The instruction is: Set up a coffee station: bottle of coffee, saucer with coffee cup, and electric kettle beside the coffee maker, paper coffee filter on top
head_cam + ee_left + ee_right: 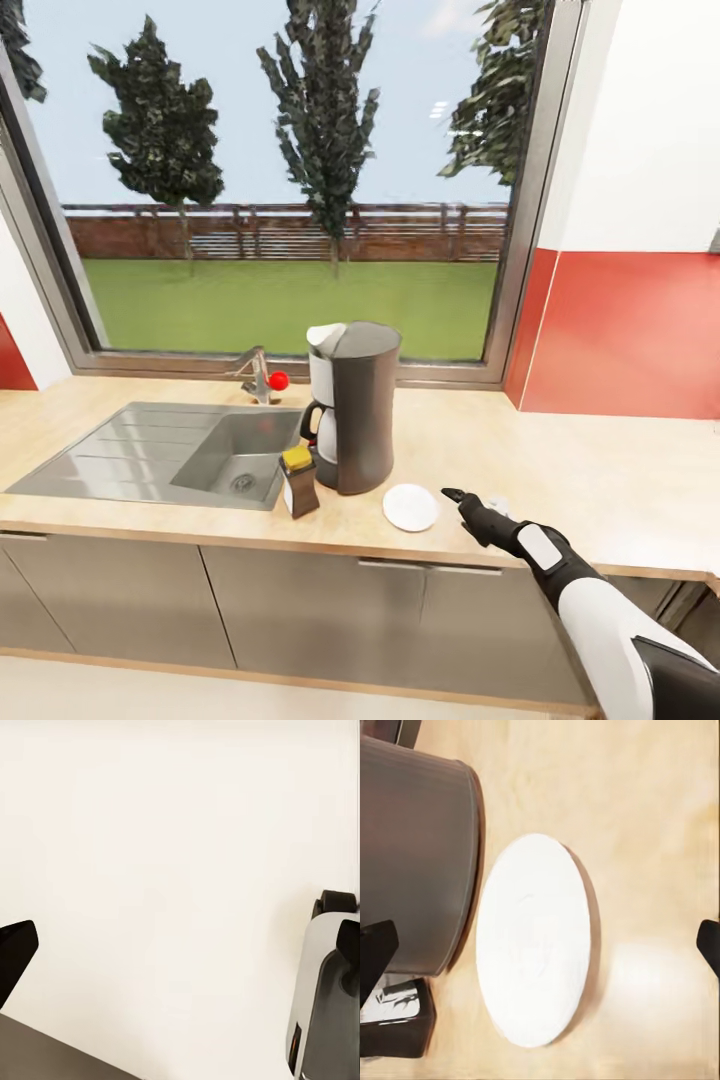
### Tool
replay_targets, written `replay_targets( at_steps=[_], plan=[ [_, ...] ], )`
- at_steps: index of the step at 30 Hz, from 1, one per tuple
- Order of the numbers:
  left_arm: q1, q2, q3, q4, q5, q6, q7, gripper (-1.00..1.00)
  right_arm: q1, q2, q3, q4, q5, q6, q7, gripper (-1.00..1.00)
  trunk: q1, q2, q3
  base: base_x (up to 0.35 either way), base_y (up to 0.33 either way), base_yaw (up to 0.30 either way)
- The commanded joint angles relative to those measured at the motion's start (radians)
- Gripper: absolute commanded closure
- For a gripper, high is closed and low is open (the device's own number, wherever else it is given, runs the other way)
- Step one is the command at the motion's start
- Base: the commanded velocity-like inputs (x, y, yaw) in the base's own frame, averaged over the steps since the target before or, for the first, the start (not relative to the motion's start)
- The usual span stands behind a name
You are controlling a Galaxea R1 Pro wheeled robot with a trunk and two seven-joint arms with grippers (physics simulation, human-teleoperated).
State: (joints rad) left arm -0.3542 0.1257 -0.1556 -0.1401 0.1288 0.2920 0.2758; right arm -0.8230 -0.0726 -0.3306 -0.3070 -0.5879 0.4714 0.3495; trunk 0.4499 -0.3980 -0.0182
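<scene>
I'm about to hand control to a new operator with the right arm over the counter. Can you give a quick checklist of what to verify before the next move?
1. Coffee maker upright on the countertop: ok.
2. Bottle on the counter beside the coffee maker, near the sink: ok.
3. Saucer flat next to the coffee maker, nothing on it: ok.
4. Right gripper open and empty, fingers apart above the saucer: ok.
5. Cup on the saucer: not ok; a small white thing lies behind the right gripper, cannot tell if it is the cup.
6. Kettle and filter in place: not ok, filter is on top of the coffee maker, but kettle not yet by it.
</scene>
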Motion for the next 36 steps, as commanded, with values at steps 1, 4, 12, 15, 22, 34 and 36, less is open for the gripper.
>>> replay_targets(
  at_steps=[1,4,12,15,22,34,36],
  plan=[
    [0.000,0.000,-0.008,-0.004,0.011,0.005,0.005,-1.00,-0.001,0.001,-0.006,0.000,-0.002,0.007,0.001,-1.00,0.000,-0.002,-0.002,-0.269,-0.178,0.000],
    [0.000,0.001,-0.007,-0.008,0.011,0.002,0.005,-1.00,-0.001,0.004,-0.005,-0.001,-0.003,0.009,0.002,-1.00,0.000,-0.002,-0.002,-0.304,-0.088,0.000],
    [-0.002,0.001,-0.008,-0.011,0.012,-0.009,0.005,-1.00,-0.001,0.028,-0.004,-0.002,-0.002,0.012,0.005,-1.00,0.000,-0.002,-0.002,-0.336,-0.003,0.000],
    [-0.002,0.001,-0.007,-0.011,0.013,-0.011,0.005,-1.00,-0.001,0.037,-0.004,-0.002,-0.001,0.012,0.005,-1.00,0.000,-0.002,-0.002,-0.340,0.055,0.000],
    [-0.003,0.001,-0.005,-0.013,0.014,-0.013,0.005,-1.00,-0.001,0.087,-0.002,0.003,0.002,0.013,0.005,-1.00,0.000,-0.002,-0.002,-0.333,0.072,0.000],
    [-0.002,0.002,-0.004,-0.012,0.013,-0.047,0.003,-1.00,0.034,0.137,0.001,0.276,0.244,0.002,-0.076,-1.00,0.000,-0.002,-0.002,-0.060,0.009,0.000],
    [-0.002,0.002,-0.005,-0.006,0.012,-0.051,0.003,-1.00,0.087,0.132,0.001,0.280,0.259,-0.027,-0.167,-1.00,0.000,-0.002,-0.002,0.000,0.000,0.000]
  ],
)
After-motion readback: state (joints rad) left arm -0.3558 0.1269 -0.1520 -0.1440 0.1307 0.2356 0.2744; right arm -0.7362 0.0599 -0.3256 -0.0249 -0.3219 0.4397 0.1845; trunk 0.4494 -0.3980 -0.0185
